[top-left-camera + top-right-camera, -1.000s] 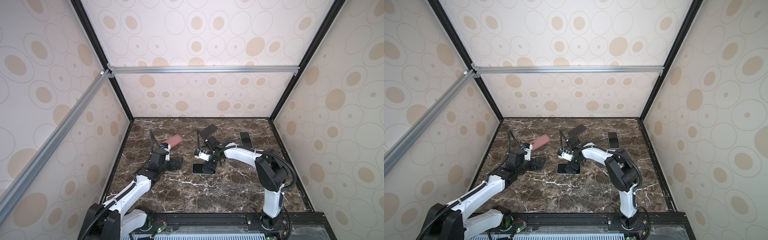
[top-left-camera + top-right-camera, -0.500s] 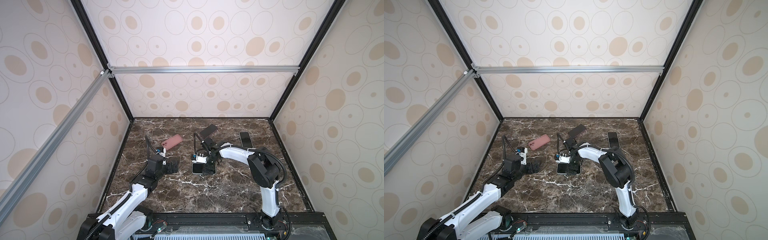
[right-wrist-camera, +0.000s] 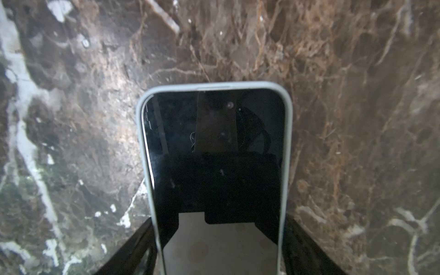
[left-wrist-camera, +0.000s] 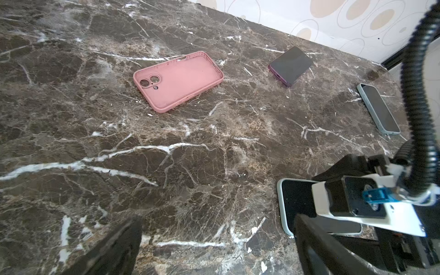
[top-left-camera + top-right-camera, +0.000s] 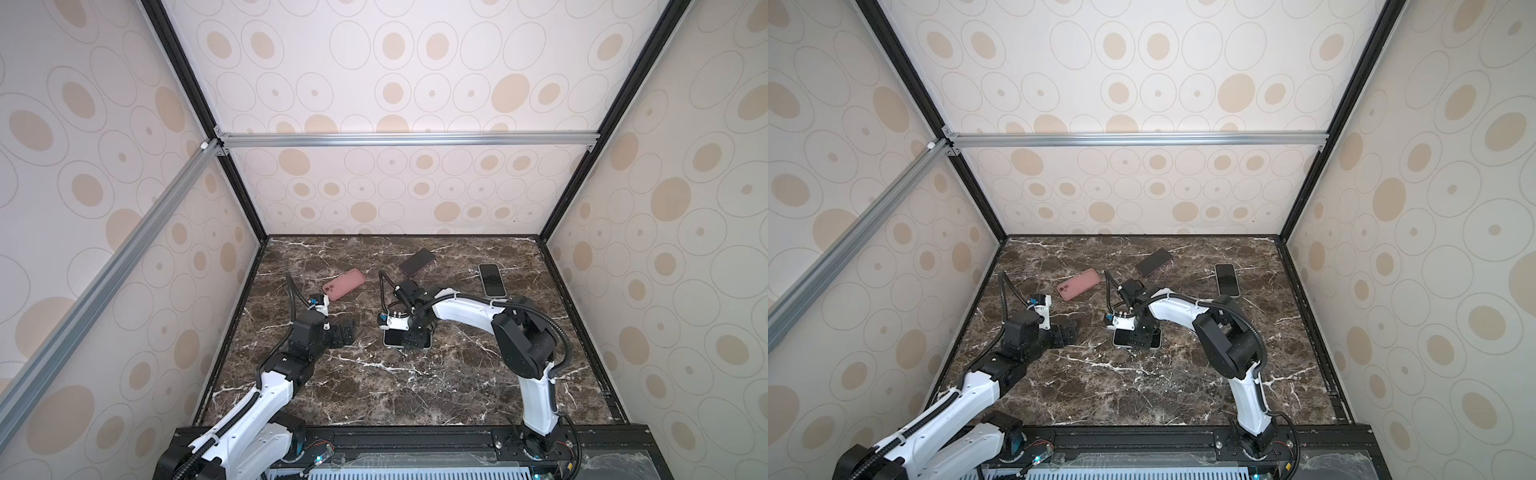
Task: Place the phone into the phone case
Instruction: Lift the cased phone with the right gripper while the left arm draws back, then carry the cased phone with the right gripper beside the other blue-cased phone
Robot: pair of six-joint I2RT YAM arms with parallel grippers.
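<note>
Marble-patterned, dark brown with white veins, the tabletop (image 5: 415, 395) is closed in on three sides by walls (image 5: 395, 195) papered with beige discs and rings. Black posts (image 5: 245, 199) and aluminium rails (image 5: 407, 139) frame the enclosure.

Three phones and one case lie on the surface, the phones all flat and screen up. The pink phone case (image 5: 344, 284) is empty, hollow side up, toward the back left. A purple-edged phone (image 5: 417, 262) lies behind the middle, and a back-right phone (image 5: 492, 280) lies near the right wall.

The third, a pale-rimmed phone (image 5: 394, 338), rests near the middle of the marble, well apart from the case and directly beneath the right gripper (image 5: 411, 337). In the right wrist view its fingers (image 3: 138, 252) stand either side of the phone's long edges, close against them. Whether they press on the phone cannot be told.

The left gripper (image 5: 344, 332) is held well above the marble on the left. It is spread wide with nothing between its fingers (image 4: 114, 247).
</note>
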